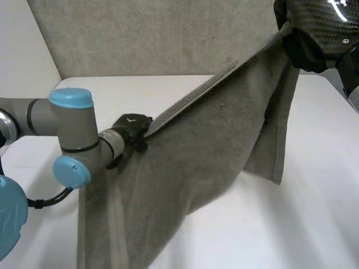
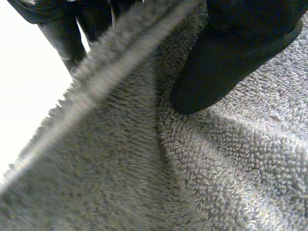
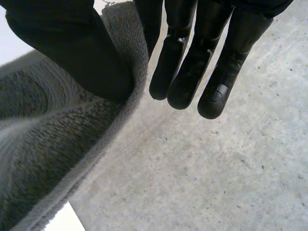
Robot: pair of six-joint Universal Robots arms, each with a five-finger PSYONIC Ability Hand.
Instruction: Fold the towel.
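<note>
While both hands hold it off the surface, a grey towel (image 1: 213, 140) stretches in a slanting line across the white table (image 1: 314, 213). The left hand (image 1: 132, 130), at the end of the left arm (image 1: 67, 129) with its light-blue caps, grips the towel's upper edge low and near the middle of the scene. In its wrist view the thumb (image 2: 216, 62) presses into the terry on one side of the edge, and the fingers (image 2: 65, 36) lie on the other side, pinching the cloth between them. The right hand (image 1: 314, 28) is raised high at the far right, holding a corner. In its wrist view the thumb (image 3: 72, 53) clamps the towel's edge against the nearest finger, while the other fingers (image 3: 187, 72) hang straight and close together beside the cloth. From the right hand a narrow fold hangs down above the table. Below the left hand the towel drops in a broad sheet towards the table's near edge. A grey wall (image 1: 140, 33) stands behind.
</note>
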